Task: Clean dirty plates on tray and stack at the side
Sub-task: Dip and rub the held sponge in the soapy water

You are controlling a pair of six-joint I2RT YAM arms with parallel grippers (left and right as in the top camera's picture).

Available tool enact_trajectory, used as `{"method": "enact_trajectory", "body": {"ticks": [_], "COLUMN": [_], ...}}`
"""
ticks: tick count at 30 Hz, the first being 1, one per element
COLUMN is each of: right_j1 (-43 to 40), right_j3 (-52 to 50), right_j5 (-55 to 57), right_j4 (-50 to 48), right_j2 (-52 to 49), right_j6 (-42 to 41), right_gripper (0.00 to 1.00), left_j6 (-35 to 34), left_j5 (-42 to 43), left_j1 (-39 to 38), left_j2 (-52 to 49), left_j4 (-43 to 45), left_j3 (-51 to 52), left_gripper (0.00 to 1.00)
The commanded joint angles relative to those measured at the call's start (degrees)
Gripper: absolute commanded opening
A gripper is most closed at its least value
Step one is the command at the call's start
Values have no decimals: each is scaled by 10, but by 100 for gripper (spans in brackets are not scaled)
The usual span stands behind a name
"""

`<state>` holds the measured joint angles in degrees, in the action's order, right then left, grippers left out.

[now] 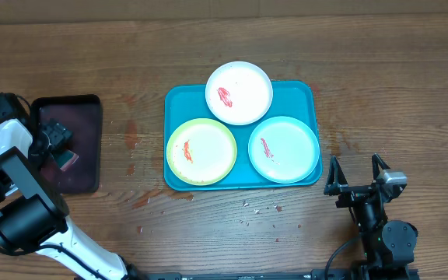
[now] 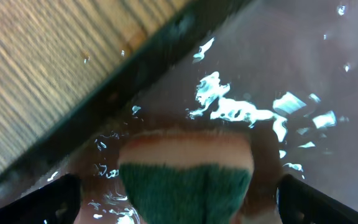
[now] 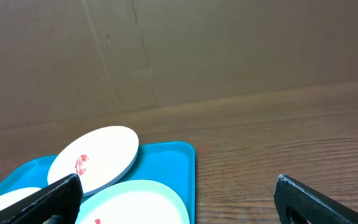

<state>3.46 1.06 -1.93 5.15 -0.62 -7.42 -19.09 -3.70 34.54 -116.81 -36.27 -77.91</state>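
A: Status?
B: Lying red-smeared on the teal tray (image 1: 179, 101) mid-table: white plate (image 1: 239, 93) toward the far edge, yellow-green plate (image 1: 201, 152) and mint plate (image 1: 284, 149) toward the near edge.
A: Left gripper (image 2: 178, 196)?
B: Hanging spread astride the sponge (image 2: 185, 168) in the wet black tray (image 1: 84, 105) by the left edge, pinching nothing.
A: Right gripper (image 1: 355, 163)?
B: Waiting spread toward the near right corner, just beside the teal tray.
A: Worrying about anything?
B: Likely risking a corner-only pinch, dropping the sponge, dripping on the way; shoving a loose plate while scrubbing unbraced.
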Motion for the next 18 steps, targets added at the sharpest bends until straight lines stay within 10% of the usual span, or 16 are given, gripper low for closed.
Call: {"method": "enact_trajectory", "body": {"ticks": [1, 3, 7, 8, 10, 14, 18], "right_j1": [3, 3, 3, 3, 3, 3, 3], "right_j3": [-6, -6, -6, -6, -6, -6, -6], "right_j5": [6, 6, 6, 6, 6, 6, 6], "right_j4": [-4, -4, -4, -4, -4, -4, -4], "right_j2": [5, 5, 5, 5, 5, 5, 5], "right_j6": [2, 2, 2, 2, 2, 2, 2], "right_gripper": [100, 100, 100, 100, 100, 100, 100], "left_j6": [2, 2, 2, 2, 2, 2, 2], "left_j5": [29, 39, 49, 49, 49, 54, 54], "left_j1": [3, 3, 3, 3, 3, 3, 3], "left_j2": [-10, -10, -10, -10, -10, -10, -10], "left_j4": [-28, -42, -68, -75, -88, -123, -145], "left_j3": [4, 4, 4, 4, 4, 4, 4], "left_gripper": [80, 17, 4, 24, 100, 96, 4]}}
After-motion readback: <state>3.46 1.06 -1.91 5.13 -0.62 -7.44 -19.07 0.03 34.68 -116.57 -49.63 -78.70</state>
